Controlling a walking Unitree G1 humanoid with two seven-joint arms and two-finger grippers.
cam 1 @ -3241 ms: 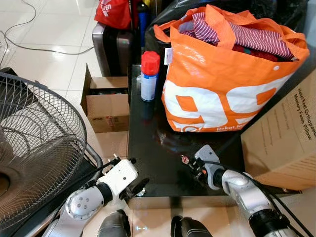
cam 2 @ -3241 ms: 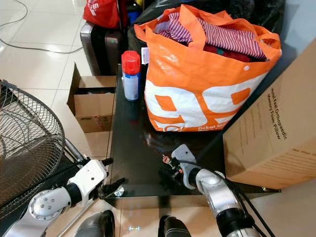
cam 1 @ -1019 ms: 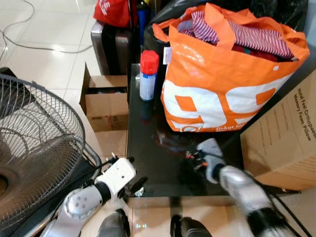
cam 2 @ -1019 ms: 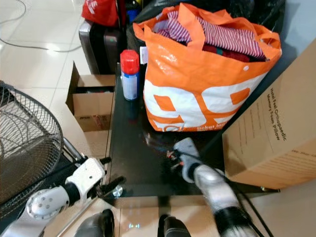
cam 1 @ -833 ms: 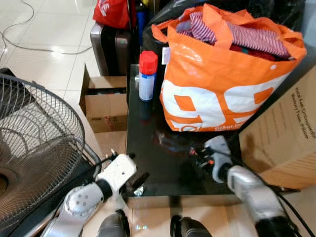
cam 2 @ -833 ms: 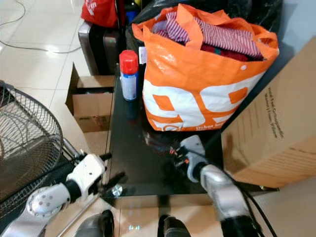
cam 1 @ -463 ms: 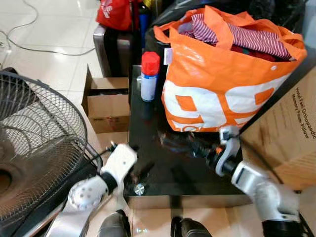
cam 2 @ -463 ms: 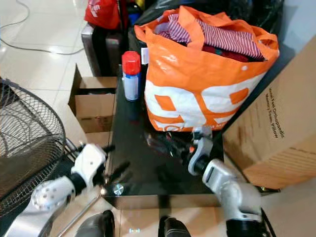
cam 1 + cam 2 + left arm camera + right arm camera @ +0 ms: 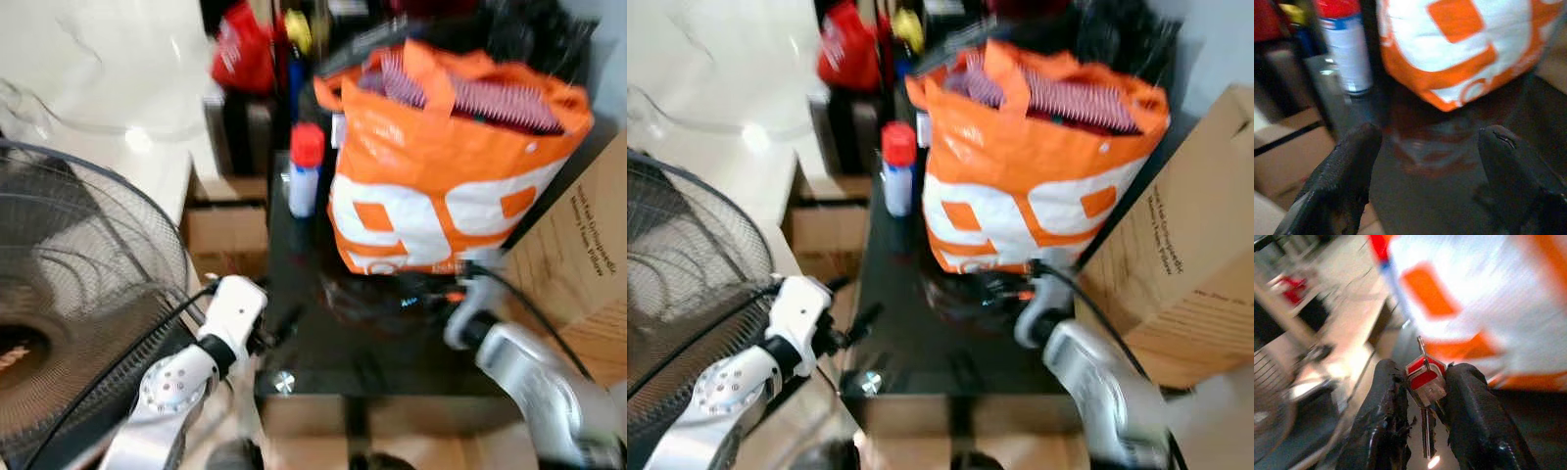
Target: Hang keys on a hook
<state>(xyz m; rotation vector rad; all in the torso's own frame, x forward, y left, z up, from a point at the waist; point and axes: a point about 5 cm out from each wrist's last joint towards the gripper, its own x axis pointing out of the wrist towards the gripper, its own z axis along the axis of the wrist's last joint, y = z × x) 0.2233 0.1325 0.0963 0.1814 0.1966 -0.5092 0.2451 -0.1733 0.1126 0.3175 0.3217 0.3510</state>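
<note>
We see the orange bag [image 9: 453, 186] smeared by blur, its lettering unreadable; the fan [image 9: 78, 294] runs off-frame.

Your open room is the bare front half of the black table [image 9: 323, 343], a dark glossy strip between the two arms. Behind it the orange bag [image 9: 446, 186] stands on the far right of the top and blocks any reach straight ahead; the right gripper [image 9: 1422, 382], pinched on the keys [image 9: 1425, 382], sits just before the bag's base. The spray can [image 9: 304, 171] stands at the far left edge, leaving a narrow lane between it and the bag. To your right a cardboard box [image 9: 578, 255] walls off that side. To your left the fan grille [image 9: 78, 294] crowds the left arm, with the left gripper [image 9: 1425, 166] spread wide over the table.
</note>
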